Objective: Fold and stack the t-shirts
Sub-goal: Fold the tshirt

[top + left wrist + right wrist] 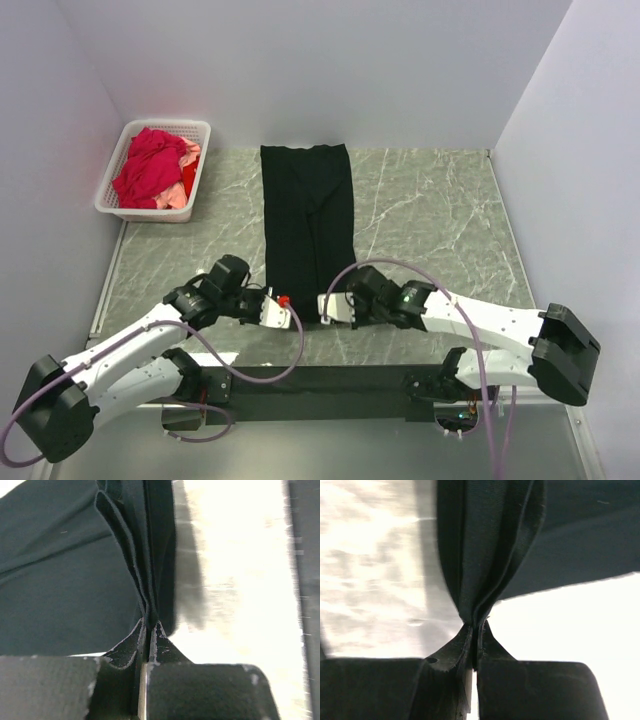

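Black t-shirt [307, 215] lies as a long folded strip mid-table [430, 230]. Left gripper [283, 310] and right gripper [328, 308] each pinch a near-hem corner, several layers clamped. Cloth is judged light and limp, likely to sag between the grips, so the corners suit.

Robotics lab test cell with a bench set up for cloth handling.

A marble-patterned bench top [430, 210] is boxed in on three sides by plain white panels [330, 70]. Two white-and-black robot arms, left [130, 350] and right [480, 320], are bolted to a black rail [330, 380] along the near edge, with purple-grey cables [300, 340] looping off them. The props are a black t-shirt [305, 215] laid lengthwise mid-bench and a white lattice basket [170, 124] of red t-shirts [150, 165] in the far left corner.
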{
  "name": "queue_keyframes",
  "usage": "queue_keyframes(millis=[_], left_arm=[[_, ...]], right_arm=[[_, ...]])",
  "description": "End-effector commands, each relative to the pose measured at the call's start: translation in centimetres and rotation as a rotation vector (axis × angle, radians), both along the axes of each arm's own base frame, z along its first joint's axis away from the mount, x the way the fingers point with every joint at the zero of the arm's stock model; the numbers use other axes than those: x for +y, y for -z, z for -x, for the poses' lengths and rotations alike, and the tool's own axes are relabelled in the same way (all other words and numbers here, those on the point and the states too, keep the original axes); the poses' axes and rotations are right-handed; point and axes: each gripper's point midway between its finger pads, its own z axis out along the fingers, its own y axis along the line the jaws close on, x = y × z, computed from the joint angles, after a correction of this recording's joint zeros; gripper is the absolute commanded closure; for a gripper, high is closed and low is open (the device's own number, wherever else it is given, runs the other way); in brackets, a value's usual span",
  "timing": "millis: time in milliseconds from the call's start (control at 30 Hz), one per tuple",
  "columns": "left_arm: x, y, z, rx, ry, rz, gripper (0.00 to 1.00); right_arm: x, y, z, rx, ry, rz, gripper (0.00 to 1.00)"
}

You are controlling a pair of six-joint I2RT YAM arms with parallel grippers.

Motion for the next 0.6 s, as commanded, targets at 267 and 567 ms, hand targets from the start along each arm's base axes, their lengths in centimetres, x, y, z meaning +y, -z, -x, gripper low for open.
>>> queue_keyframes(millis=[267, 567], left_arm=[[0.0, -4.0, -9.8, -0.289, -0.077, 0.103, 0.99], [1.3, -4.6, -18.8, -0.318, -0.143, 0.123, 0.99]], right_arm=[[1.3, -3.8, -10.5, -0.203, -0.036, 0.006, 1.0], [1.8, -4.1, -19.3, -0.205, -0.001, 0.023, 1.0]])
